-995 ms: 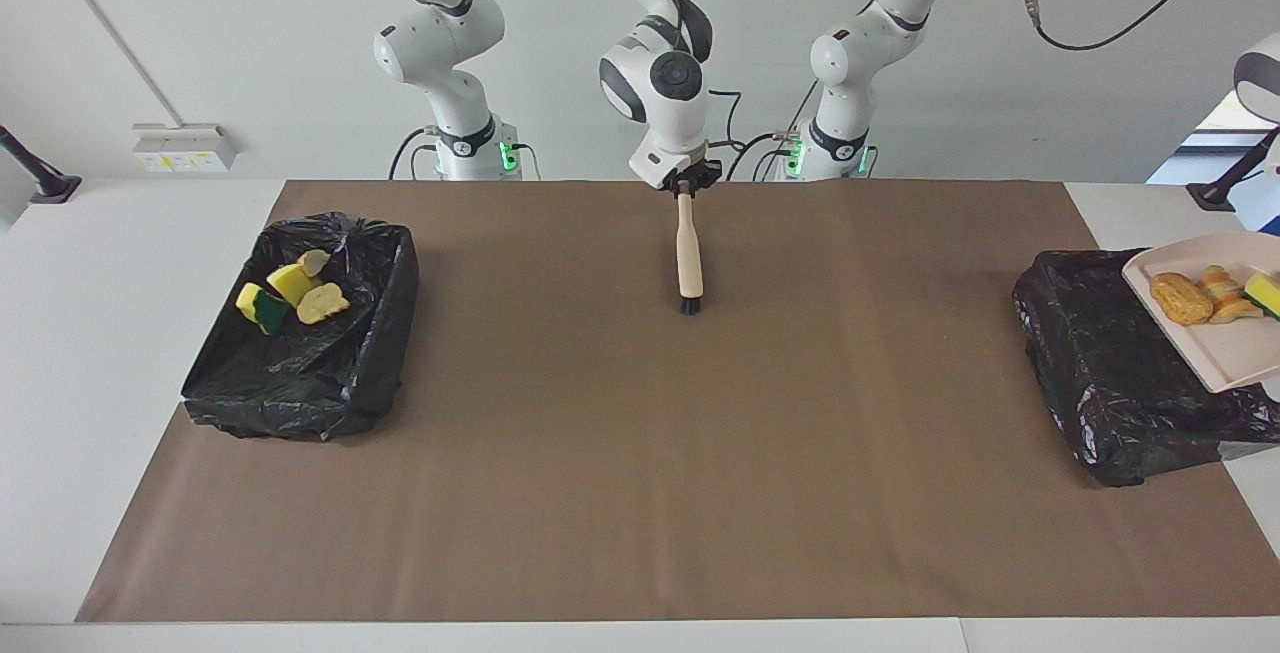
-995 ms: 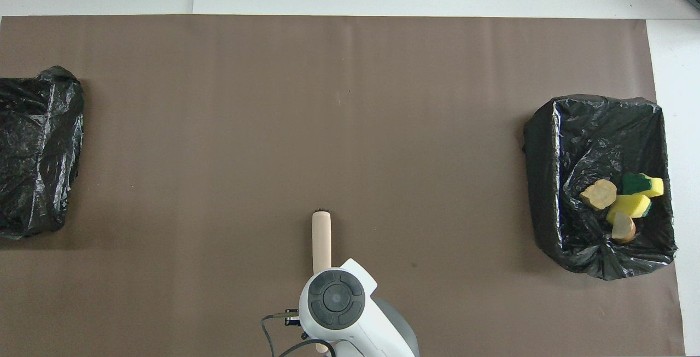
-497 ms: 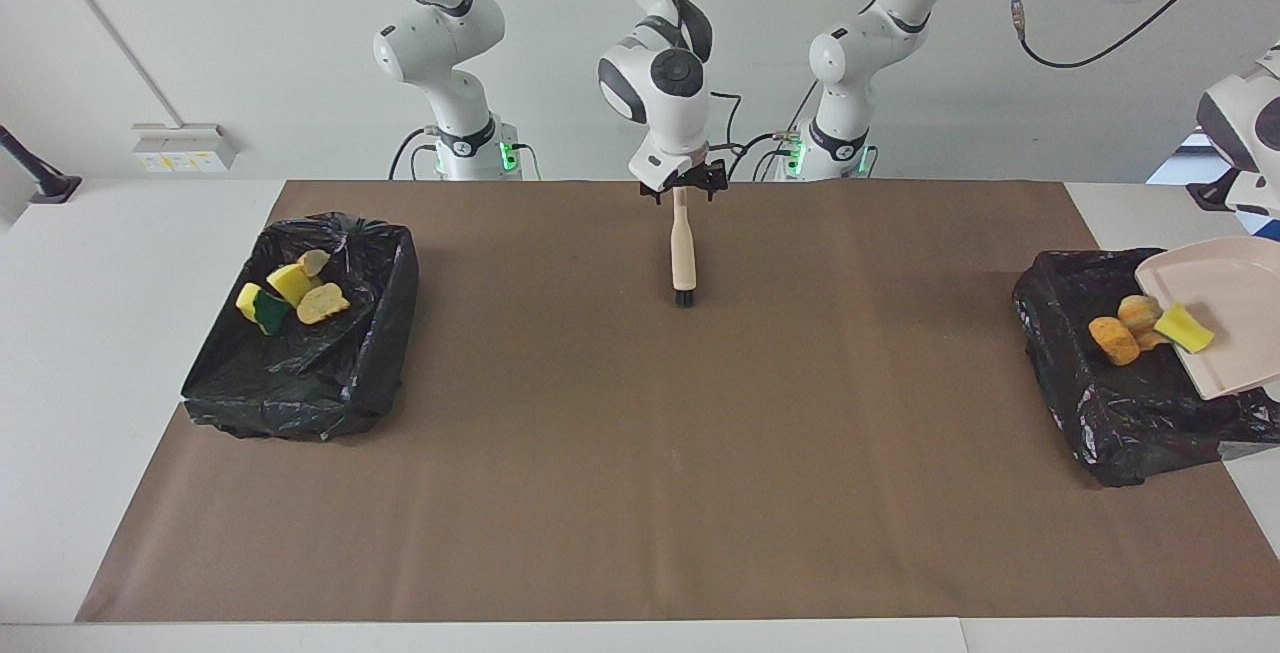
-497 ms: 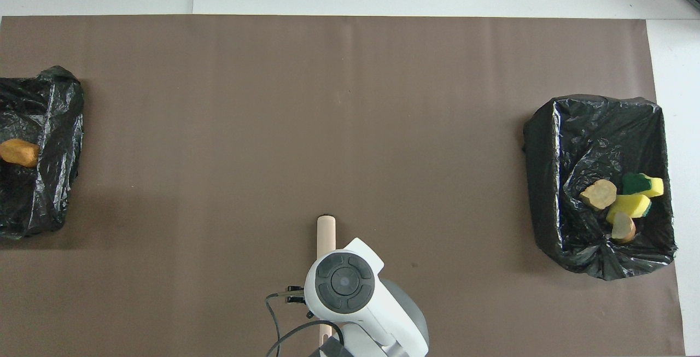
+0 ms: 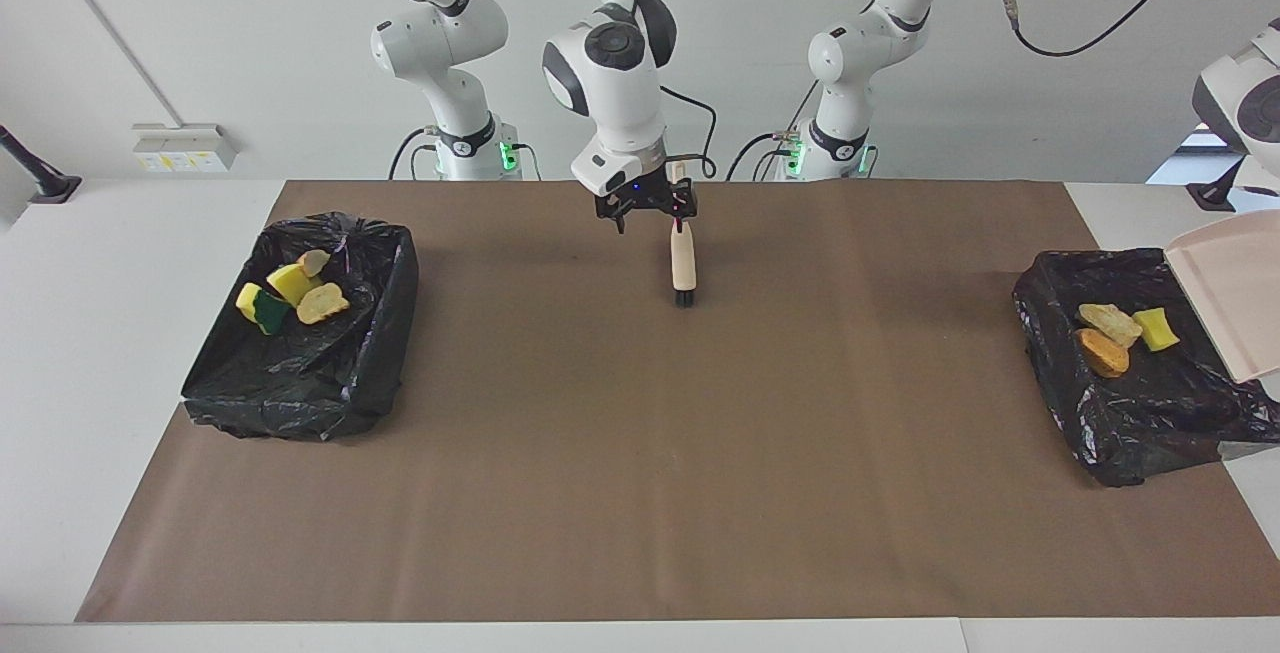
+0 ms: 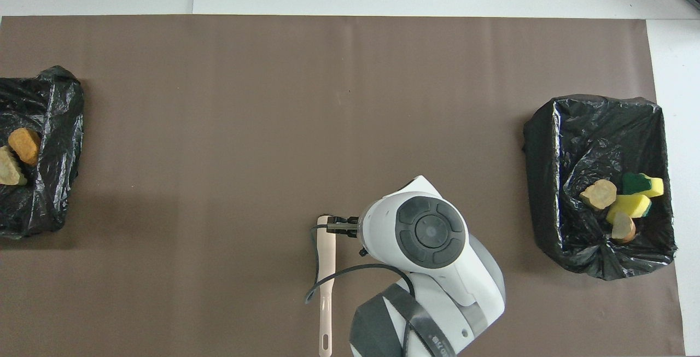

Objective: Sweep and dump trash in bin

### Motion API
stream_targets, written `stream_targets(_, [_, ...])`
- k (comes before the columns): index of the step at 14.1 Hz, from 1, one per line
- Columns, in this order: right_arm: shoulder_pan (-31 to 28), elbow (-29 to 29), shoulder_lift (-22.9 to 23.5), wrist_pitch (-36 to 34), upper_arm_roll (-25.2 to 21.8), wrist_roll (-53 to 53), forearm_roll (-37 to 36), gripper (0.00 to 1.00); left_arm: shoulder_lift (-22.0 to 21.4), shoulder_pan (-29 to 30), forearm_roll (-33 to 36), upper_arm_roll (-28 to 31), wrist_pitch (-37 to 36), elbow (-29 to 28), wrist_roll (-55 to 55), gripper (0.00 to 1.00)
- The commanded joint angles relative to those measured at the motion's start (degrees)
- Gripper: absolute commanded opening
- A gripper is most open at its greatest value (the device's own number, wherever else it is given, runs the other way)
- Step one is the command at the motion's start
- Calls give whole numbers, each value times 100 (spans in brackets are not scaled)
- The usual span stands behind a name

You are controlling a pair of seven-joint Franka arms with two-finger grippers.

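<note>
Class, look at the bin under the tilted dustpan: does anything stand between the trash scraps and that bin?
Nothing visible does. Three scraps already lie inside the black-lined bin at the left arm's end, and the dustpan tilted over its edge shows none left on it.

R gripper (image 5: 646,216) open, raised mid-table; L arm reaches out sideways.

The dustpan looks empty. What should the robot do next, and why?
Probably lift the dustpan away from the bin and set it on the table. It hangs tilted and empty over the bin, three scraps lie inside, and the open right claw is off the brush.
</note>
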Motion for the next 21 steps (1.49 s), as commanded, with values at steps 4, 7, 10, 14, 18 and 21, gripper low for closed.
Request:
stream_targets(4, [-1182,411,-98,-461,-39,-839,-412,100,-189,-1300,-1440,20,-1613,-38,-911,0])
stream_targets(7, [-1499,1166,-98,-1427,-714,-2105,-430,100,-225,-1864,-2581,19,-1976,-161,-2125,0])
stream_targets(10, [-1728,1694,-185,-2227,-1190,-3046,-552,100,-181,-2496,-3180,11,-2081,-432,-3643,0])
stream_targets(14, [-1859,2423,-370,-3334,-1657,-3601,-746,100,-32,-3392,-4401,19,-2029,-627,-6350,0])
stream_targets(18, [-2203,3006,-571,-4076,-1657,-3717,-720,100,494,-4262,-5220,28,-2003,-251,-8706,0])
stream_targets(21, [-2203,2698,-748,-4137,-1666,-3700,-702,100,1197,-4686,-5650,28,-1994,697,-10184,0])
